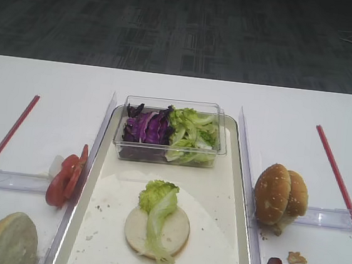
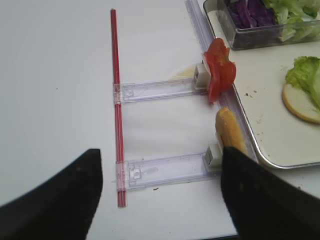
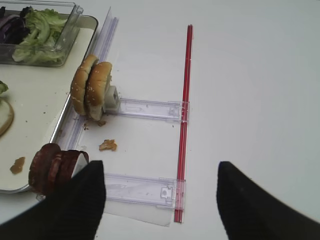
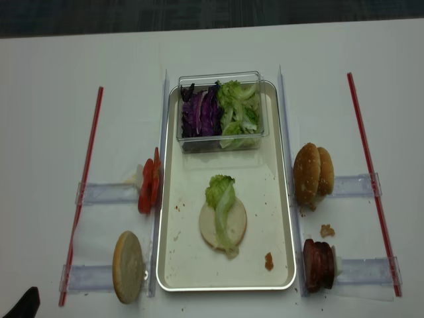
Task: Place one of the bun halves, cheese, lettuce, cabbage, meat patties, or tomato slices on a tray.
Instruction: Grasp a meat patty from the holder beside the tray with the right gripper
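The left gripper (image 2: 160, 195) is hovering over the white worktop (image 4: 40, 99) at the near left, its jaws standing wide apart and holding nothing. The right gripper (image 3: 160, 200) is hovering at the near right, its jaws likewise spread wide and empty. Between them, a long tray (image 4: 171, 265) is lying lengthwise on the worktop. Just left of the tray's near end, a pale bun half (image 4: 128, 266) is standing on edge in a clear plastic holder (image 4: 86, 278). Just right of the near end, the meat patties (image 4: 319, 265) are standing on edge in a matching holder, with a small crumb (image 4: 326, 230) lying just beyond them. On the tray, a flat cream-faced bun half (image 4: 211, 228) is lying face up, and a lettuce leaf (image 4: 221, 202) is draping across it. A small reddish scrap (image 4: 269, 261) is lying on the tray near its right rim. Farther back, the tomato slices (image 4: 148, 187) are standing on edge beside the left rim, and two sesame bun halves (image 4: 313, 175) are standing together beside the right rim. At the far end of the tray, a clear tub (image 4: 222, 140) is holding purple cabbage (image 4: 202, 116) on the left and more lettuce on the right. A red strip (image 4: 85, 185) is running along each outer side of the worktop.
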Motion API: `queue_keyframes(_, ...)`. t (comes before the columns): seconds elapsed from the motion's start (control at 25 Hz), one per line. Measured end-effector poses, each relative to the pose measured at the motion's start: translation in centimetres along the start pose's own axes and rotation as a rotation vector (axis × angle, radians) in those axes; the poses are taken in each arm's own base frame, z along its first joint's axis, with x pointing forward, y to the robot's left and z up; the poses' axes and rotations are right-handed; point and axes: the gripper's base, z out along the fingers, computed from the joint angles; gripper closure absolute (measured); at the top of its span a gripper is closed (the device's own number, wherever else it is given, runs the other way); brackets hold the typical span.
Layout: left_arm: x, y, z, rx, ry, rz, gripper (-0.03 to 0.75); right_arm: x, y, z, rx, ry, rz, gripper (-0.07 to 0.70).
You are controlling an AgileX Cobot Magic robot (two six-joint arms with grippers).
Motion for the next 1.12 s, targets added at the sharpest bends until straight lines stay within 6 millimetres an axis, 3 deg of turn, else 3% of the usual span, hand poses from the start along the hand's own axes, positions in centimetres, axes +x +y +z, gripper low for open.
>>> queue_keyframes(0.44, 0.0, 0.0, 0.0, 0.000, 0.000, 0.000, 0.242, -0.1, 0.0, 0.1, 0.000, 0.002, 0.003, 0.139)
queue_keyframes(0.6, 0.0, 0.0, 0.0, 0.000, 0.000, 0.000, 0.242, -0.7, -0.1, 0.3, -0.006, 0.088, 0.027, 0.139)
queue_keyframes(1.12, 0.0, 0.0, 0.0, 0.000, 0.000, 0.000, 0.242, -6.1, -0.2, 2.2, -0.022, 0.366, 0.240, 0.140)
